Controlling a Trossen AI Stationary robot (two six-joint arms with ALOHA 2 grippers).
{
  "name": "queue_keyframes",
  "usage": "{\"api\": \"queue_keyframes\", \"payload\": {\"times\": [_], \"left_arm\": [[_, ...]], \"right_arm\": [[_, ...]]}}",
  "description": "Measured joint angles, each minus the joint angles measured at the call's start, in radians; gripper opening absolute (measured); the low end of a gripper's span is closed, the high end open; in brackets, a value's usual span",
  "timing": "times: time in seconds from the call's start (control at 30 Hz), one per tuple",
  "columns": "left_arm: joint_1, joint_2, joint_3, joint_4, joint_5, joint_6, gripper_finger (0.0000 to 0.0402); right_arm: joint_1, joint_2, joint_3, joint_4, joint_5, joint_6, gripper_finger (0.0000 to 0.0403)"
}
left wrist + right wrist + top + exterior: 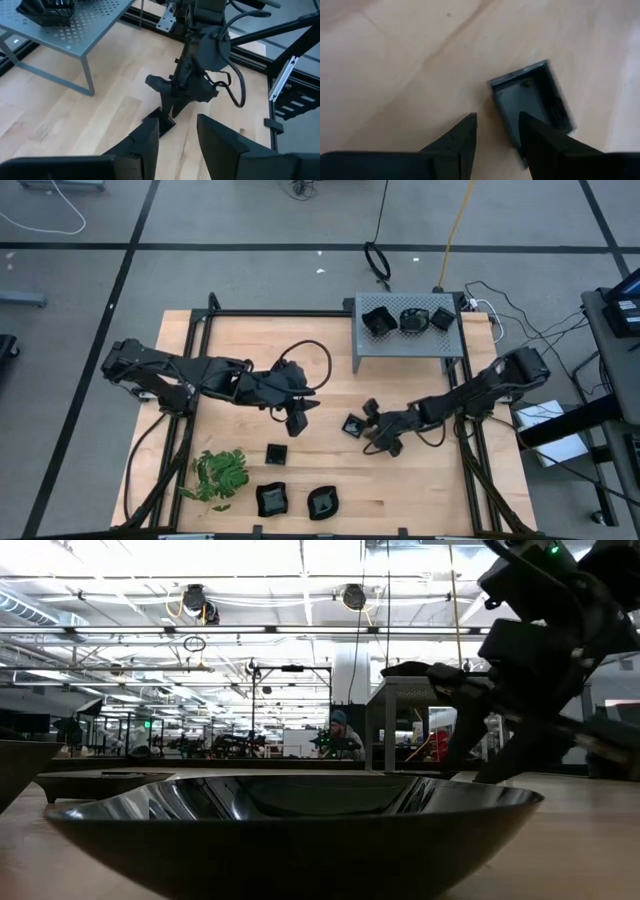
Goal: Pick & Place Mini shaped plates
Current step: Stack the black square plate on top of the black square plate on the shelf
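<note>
A small square black plate (532, 100) lies flat on the wood just ahead of my open right gripper (497, 120). One finger stands over the plate's hollow and the other outside its rim. In the high view this plate (352, 425) sits mid-table beside my right gripper (366, 422). My left gripper (297, 423) hangs open and empty over the table's middle, and its fingers (150, 137) face the right arm. Another small square plate (276, 453) and two larger plates (271, 499) (322, 503) rest near the near edge. Three plates (412, 320) sit on the grey perforated box (400, 350). My right gripper comes at the small square plate from above, slanting, astride its near rim (501, 112). One finger (535, 135) is over the hollow and the other is outside. Whether either finger touches the plate, I cannot tell.
A green leafy sprig (220, 475) lies at the near left of the table. The grey perforated box stands on legs at the far right. A black frame rail (200, 380) runs along the table's sides. In the low view a large plate (290, 815) fills the foreground.
</note>
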Motion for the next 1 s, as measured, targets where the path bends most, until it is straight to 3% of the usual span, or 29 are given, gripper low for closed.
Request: {"api": "queue_keyframes", "payload": {"times": [0.13, 0.37, 0.67, 0.83, 1.0], "left_arm": [[0.0, 0.0, 0.0, 0.002, 0.0, 0.0, 0.0136], [0.0, 0.0, 0.0, 0.001, -0.004, 0.006, 0.0136], [0.0, 0.0, 0.0, 0.001, -0.004, 0.006, 0.0136], [0.0, 0.0, 0.0, 0.001, -0.004, 0.006, 0.0136], [0.002, 0.0, 0.0, 0.001, -0.004, 0.032, 0.0136]], "right_arm": [[0.0, 0.038, 0.003, 0.038, 0.067, -0.06, 0.0137], [0.0, 0.054, 0.002, 0.061, 0.068, -0.024, 0.0118], [0.0, 0.054, 0.0, 0.056, 0.066, 0.102, 0.0012], [0.001, 0.0, -0.002, 0.034, 0.064, 0.102, 0.0008], [0.001, -0.147, -0.002, 0.041, 0.065, 0.151, 0.0003]]}}
